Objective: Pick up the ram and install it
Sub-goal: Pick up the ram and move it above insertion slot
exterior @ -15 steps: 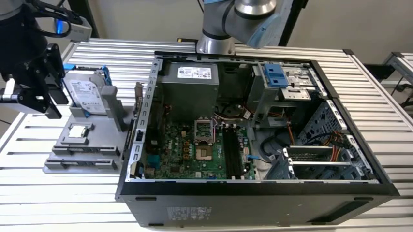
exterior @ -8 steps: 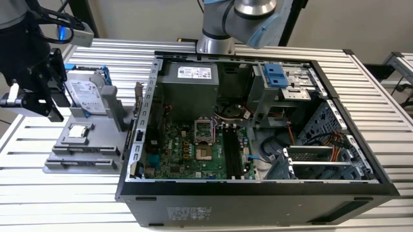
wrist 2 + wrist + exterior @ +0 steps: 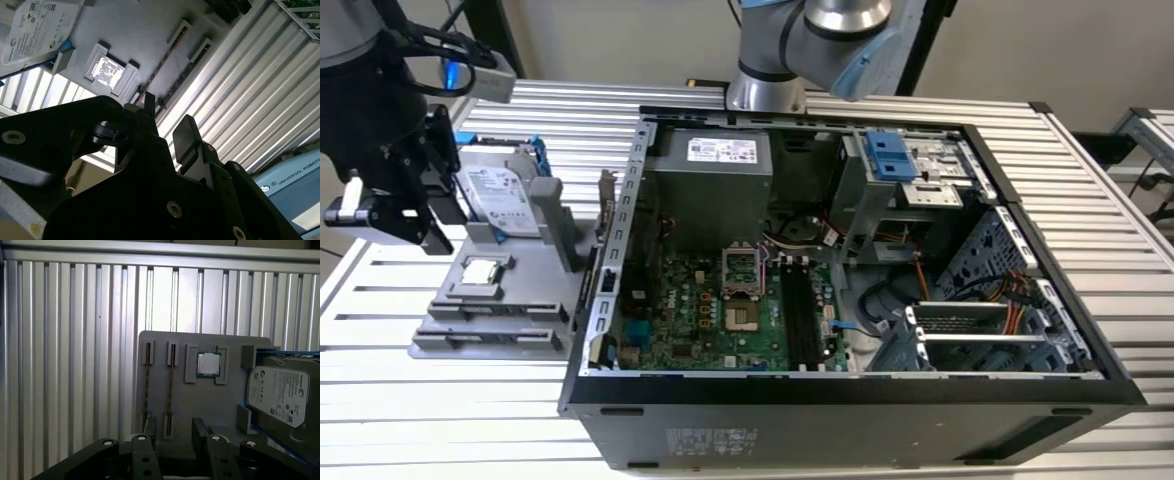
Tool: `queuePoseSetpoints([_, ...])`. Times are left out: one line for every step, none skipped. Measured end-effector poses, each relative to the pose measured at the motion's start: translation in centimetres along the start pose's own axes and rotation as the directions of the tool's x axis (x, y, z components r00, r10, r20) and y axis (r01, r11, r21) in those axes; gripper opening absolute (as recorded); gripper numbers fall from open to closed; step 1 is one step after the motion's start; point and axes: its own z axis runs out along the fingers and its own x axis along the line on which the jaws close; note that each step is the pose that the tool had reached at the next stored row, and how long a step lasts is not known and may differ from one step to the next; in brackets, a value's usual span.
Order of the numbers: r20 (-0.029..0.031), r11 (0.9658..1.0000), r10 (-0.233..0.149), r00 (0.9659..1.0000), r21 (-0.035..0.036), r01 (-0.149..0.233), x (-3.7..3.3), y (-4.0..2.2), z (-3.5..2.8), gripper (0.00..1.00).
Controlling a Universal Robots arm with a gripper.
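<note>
The ram [image 3: 170,390] sits edge-on in a slot of the grey holder [image 3: 200,405], and I can make out little more than its thin dark edge; a second slot just beside it shows a similar line. My gripper [image 3: 172,432] hangs clear of the holder with its jaws spread and nothing between them. The ram's slot lines up with the gap. On the same holder lie the square processor [image 3: 208,363] and, further along, the hard drive [image 3: 280,395] in its blue frame. Everything rests on a slatted aluminium table [image 3: 1107,220] that catches bright glare. In the exterior view the open computer case [image 3: 854,410] stands to the holder's right, motherboard [image 3: 720,300] exposed, with the arm's base [image 3: 767,92] behind it.
</note>
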Motion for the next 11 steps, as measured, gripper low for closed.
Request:
queuePoseSetpoints([0.0000,1.0000,0.000,1.0000,-0.0001,0.000,0.00,0.00,0.00,1.00])
queuePoseSetpoints([0.0000,1.0000,0.000,1.0000,-0.0001,0.000,0.01,-0.01,0.00,1.00])
queuePoseSetpoints([0.0001,1.0000,0.000,1.0000,0.0000,0.000,0.00,-0.01,0.04,1.00])
queuePoseSetpoints([0.0002,1.0000,0.001,1.0000,0.0001,-0.001,0.01,-0.01,0.14,1.00])
queuePoseSetpoints([0.0003,1.0000,0.003,1.0000,0.0002,-0.003,0.01,-0.01,0.31,1.00])
queuePoseSetpoints([0.0001,1.0000,0.008,1.0000,0.0002,-0.008,0.03,-0.01,0.46,1.00])
queuePoseSetpoints([0.0002,0.9999,0.012,0.9999,0.0003,-0.012,0.04,-0.01,0.59,1.00])
queuePoseSetpoints([0.0002,0.9999,0.016,0.9999,0.0003,-0.016,0.04,-0.01,0.72,1.00])
queuePoseSetpoints([0.0002,0.9998,0.019,0.9998,0.0004,-0.019,0.04,-0.01,0.83,1.00])
queuePoseSetpoints([0.0002,0.9998,0.022,0.9998,0.0004,-0.022,0.05,-0.01,0.95,1.00])
queuePoseSetpoints([0.0002,0.9997,0.026,0.9997,0.0005,-0.026,0.05,-0.01,1.11,1.00])
